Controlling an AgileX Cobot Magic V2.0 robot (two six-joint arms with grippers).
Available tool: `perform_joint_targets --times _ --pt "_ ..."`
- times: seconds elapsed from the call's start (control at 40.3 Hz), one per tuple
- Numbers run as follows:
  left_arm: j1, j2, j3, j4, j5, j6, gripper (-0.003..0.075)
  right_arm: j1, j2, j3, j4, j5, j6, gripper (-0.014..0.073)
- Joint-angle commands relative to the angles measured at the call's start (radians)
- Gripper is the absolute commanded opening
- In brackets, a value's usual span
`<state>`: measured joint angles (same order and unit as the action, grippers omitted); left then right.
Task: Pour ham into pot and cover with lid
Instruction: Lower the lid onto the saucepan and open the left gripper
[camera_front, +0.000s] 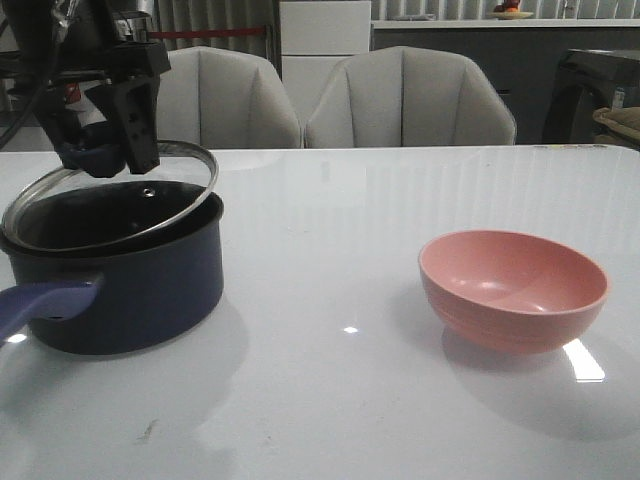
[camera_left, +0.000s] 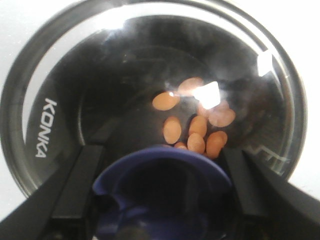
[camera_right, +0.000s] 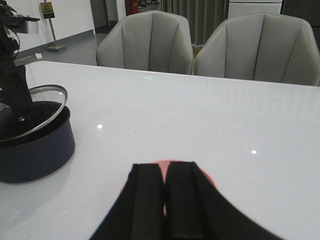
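The dark blue pot (camera_front: 130, 290) stands at the table's left, its handle (camera_front: 40, 305) pointing toward the front left. The glass lid (camera_front: 110, 205) hangs tilted just over the pot's mouth, its right edge raised. My left gripper (camera_front: 105, 150) is shut on the lid's blue knob (camera_left: 160, 185). Through the glass, several orange-pink ham pieces (camera_left: 195, 125) lie on the pot's black bottom. My right gripper (camera_right: 165, 172) is shut on nothing and hovers short of the pink bowl (camera_right: 206, 179), mostly hiding it. It does not show in the front view. The bowl (camera_front: 512, 290) looks empty.
Two grey chairs (camera_front: 400, 100) stand behind the table's far edge. The white table (camera_front: 330, 250) stretches between pot and bowl. The left arm (camera_right: 12, 75) rises above the pot (camera_right: 35, 150).
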<state>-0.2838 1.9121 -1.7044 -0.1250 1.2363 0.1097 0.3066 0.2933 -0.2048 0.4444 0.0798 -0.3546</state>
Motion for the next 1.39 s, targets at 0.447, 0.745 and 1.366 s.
perform_joint_targets --times 0.447,0.745,1.366 --pt "-0.008 -0.041 -0.025 0.007 0.051 -0.001 0.0452 0.0 0.005 -0.028 0.003 -0.068 -0.004 0.0157" --pt "-0.008 -0.083 -0.006 0.044 0.051 -0.001 0.0452 0.0 0.005 -0.028 0.003 -0.068 -0.004 0.0157" --pt "-0.008 -0.064 0.042 0.026 0.051 -0.001 0.0575 0.0 0.005 -0.028 0.003 -0.068 -0.004 0.0157"
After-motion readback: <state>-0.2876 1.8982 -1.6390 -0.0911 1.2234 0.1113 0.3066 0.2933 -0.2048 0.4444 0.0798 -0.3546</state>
